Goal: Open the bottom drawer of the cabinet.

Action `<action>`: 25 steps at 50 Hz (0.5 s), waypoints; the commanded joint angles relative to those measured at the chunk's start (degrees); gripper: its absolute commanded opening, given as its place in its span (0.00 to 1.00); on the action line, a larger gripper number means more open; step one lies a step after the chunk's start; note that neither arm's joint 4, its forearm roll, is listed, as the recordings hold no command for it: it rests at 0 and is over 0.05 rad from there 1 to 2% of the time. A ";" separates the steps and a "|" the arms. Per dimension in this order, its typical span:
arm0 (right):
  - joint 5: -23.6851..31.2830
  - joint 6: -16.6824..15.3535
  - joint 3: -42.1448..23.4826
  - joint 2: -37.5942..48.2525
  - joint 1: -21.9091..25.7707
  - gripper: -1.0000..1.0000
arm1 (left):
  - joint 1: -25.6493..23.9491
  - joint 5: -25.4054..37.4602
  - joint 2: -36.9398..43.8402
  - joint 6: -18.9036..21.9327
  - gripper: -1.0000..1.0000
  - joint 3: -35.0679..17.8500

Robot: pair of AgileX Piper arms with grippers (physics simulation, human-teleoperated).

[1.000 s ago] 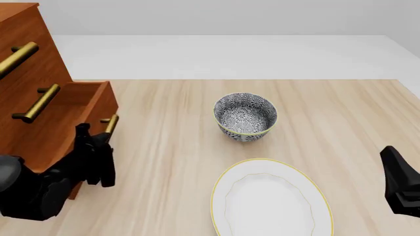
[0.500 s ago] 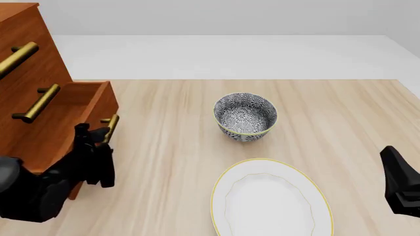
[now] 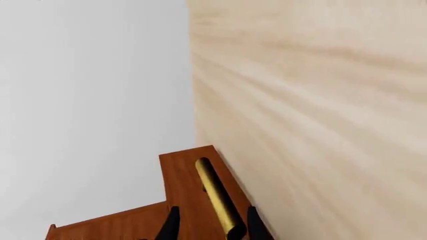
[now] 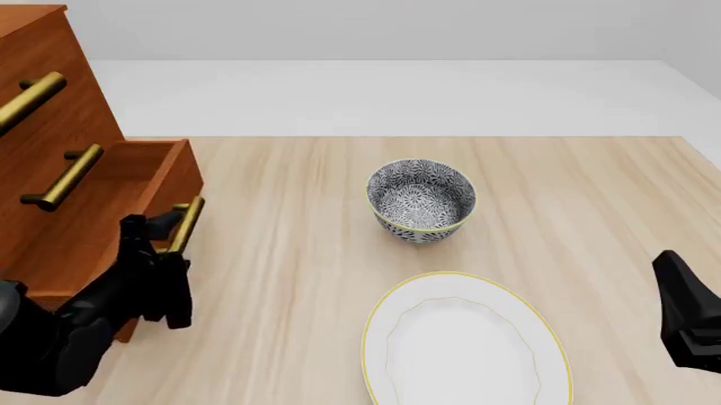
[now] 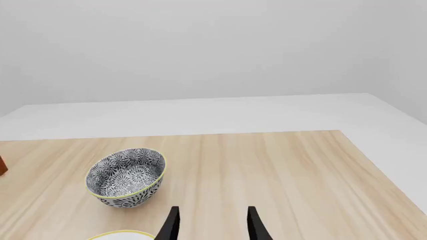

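Observation:
The reddish-brown cabinet (image 4: 51, 93) stands at the table's far left. Its bottom drawer (image 4: 167, 179) is pulled out toward the table's middle, with its brass handle (image 4: 186, 221) on the front. My left gripper (image 4: 155, 253) sits at that handle. In the left wrist view the handle (image 3: 217, 195) runs between the two spread fingers of the left gripper (image 3: 212, 222) with a gap only on the left side, against the drawer front (image 3: 181, 200). My right gripper (image 5: 212, 222) is open and empty above the table; only its black body (image 4: 687, 316) shows at the right edge.
A patterned blue-and-white bowl (image 4: 420, 201) stands mid-table, also seen as the bowl (image 5: 125, 176) in the right wrist view. A white plate (image 4: 465, 350) with a yellow rim lies near the front edge. Two upper drawers with brass handles (image 4: 62, 177) stay closed.
My left arm has drawn back toward the near side and slightly left, so more of the bottom drawer's handle shows. The drawer and the right arm have not moved.

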 commanded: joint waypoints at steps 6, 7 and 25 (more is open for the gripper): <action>0.01 0.01 0.00 -0.02 -0.01 1.00 | -1.71 -2.83 -6.41 -0.58 1.00 2.67; 0.02 0.00 0.00 -0.03 0.00 1.00 | -1.74 -2.43 -7.08 -0.85 1.00 2.73; 0.01 0.01 0.00 -0.01 0.00 1.00 | -4.92 -2.84 -15.85 -4.03 1.00 11.25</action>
